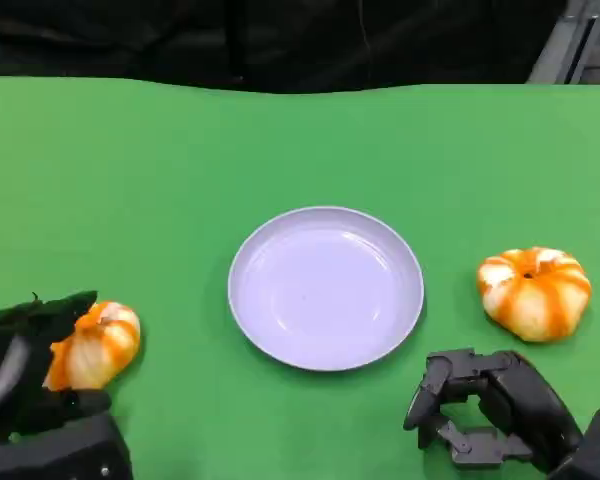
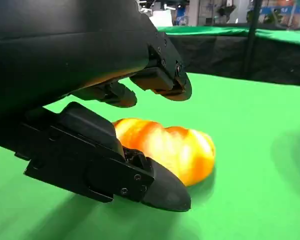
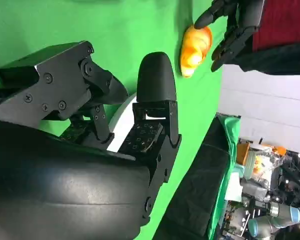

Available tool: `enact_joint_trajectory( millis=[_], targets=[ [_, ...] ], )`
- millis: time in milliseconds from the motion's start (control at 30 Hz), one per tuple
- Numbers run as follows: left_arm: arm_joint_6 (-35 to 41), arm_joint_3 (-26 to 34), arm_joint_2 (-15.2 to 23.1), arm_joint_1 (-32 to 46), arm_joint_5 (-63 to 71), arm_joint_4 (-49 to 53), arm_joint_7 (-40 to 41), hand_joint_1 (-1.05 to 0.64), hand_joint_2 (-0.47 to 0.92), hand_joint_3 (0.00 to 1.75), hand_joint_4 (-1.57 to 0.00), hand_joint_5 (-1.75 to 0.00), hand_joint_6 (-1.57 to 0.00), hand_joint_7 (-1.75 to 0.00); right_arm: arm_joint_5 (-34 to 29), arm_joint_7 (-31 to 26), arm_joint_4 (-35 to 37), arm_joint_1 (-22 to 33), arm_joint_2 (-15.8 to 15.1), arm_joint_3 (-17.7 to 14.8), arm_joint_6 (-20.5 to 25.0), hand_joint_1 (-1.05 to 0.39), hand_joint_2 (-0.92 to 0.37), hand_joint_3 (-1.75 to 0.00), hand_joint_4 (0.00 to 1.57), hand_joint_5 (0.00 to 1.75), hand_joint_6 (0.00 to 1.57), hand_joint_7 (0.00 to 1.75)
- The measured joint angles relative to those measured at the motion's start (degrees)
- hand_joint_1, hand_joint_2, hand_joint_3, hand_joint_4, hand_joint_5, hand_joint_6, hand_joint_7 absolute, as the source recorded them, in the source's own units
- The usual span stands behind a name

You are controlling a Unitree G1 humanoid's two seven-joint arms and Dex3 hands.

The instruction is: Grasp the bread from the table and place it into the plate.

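On the green worktop (image 1: 300, 140) in front of me sits a round, shallow, pale lavender plate (image 1: 326, 287), roughly centred in the head view and holding nothing. At the lower left I see my left hand (image 1: 25, 365), black and many-fingered, set around an orange-and-white striped, rounded bread roll (image 1: 95, 345) that rests on the worktop well to the left of the plate. From the left wrist view the fingers (image 2: 160, 75) arch over the top of that roll (image 2: 175, 147) while the thumb side runs low along its near flank; I can see the hand cupped closely about the bread, but I cannot tell whether the fingers are actually pressing on it, and the roll is sitting on the green surface. A second orange-and-white striped bread roll (image 1: 535, 292) lies to the right of the plate, apart from its rim. My right hand (image 1: 480, 410) hovers at the lower right, near that second roll but clear of it, fingers curled inward with nothing between them. In the right wrist view the same curled fingers (image 3: 155, 82) show with a sliver of the plate (image 3: 124, 116) behind them, and farther off the left hand (image 3: 230, 30) sits around its roll (image 3: 195, 50).
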Motion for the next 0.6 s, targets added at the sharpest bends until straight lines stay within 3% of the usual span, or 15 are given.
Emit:
enact_joint_trajectory(
  millis=[600],
  targets=[
    [-2.1,-6.1,1.6,-10.2,-2.6,17.0,1.5,-0.96,0.92,0.13,-0.47,-0.01,-0.50,0.00,0.2,0.4,-0.7,0.3,0.0,0.0,0.6,0.05,-0.62,-0.95,0.95,1.35,0.98,0.99]
  ],
)
